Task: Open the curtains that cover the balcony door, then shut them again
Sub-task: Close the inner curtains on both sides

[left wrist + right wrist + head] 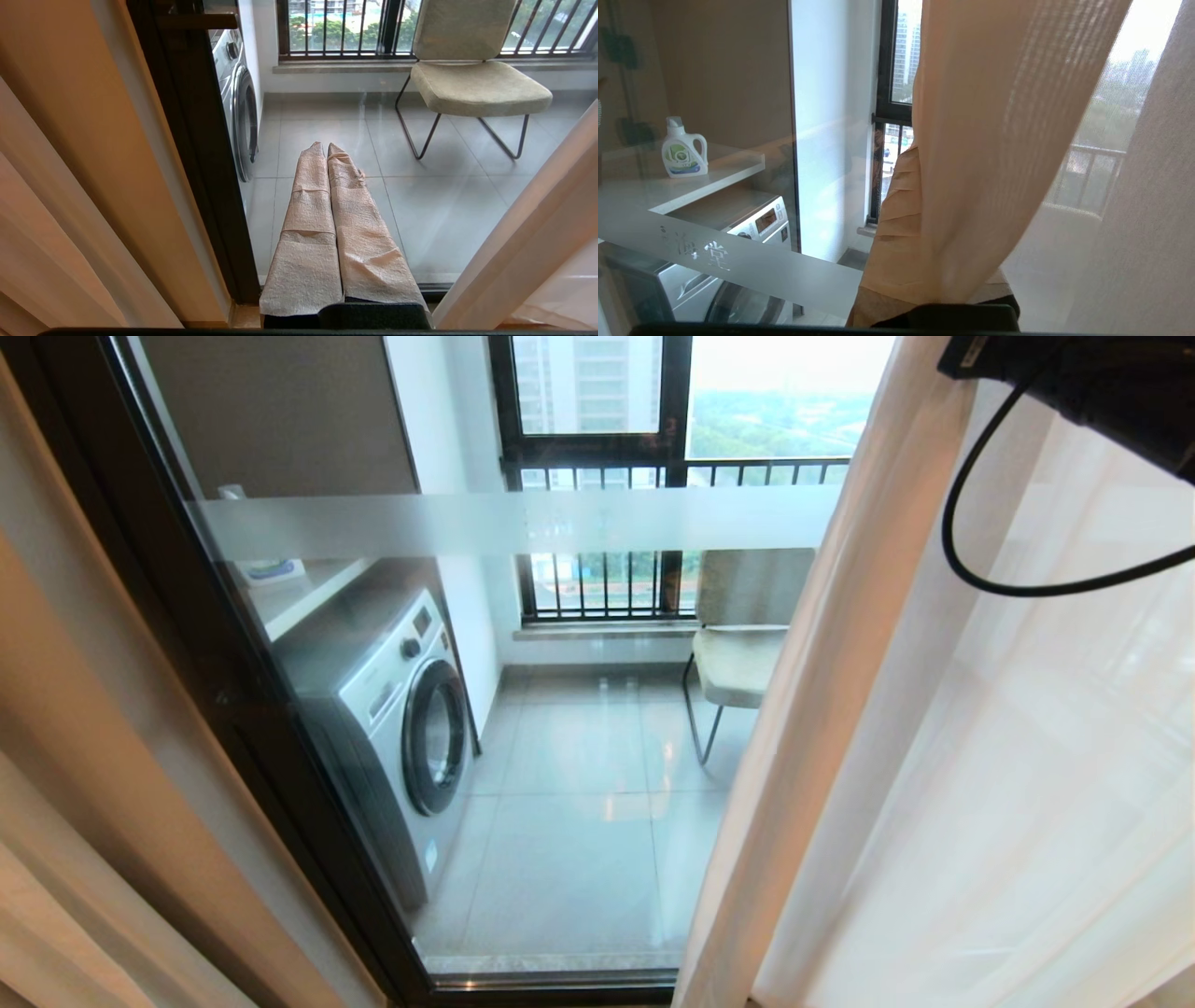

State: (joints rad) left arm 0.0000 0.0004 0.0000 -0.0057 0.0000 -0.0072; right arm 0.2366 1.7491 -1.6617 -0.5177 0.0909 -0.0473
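Sheer white curtain (994, 140) pinched in your right gripper (924, 261), beside the glass balcony door (560, 709).
Closing step: drag it across the door; your left gripper (327, 149) rests pressed together.

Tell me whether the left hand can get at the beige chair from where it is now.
Probably not. The left hand, shut and empty, points toward the chair, but the balcony door glass stands closed between them, with the chair out on the balcony floor beyond it.
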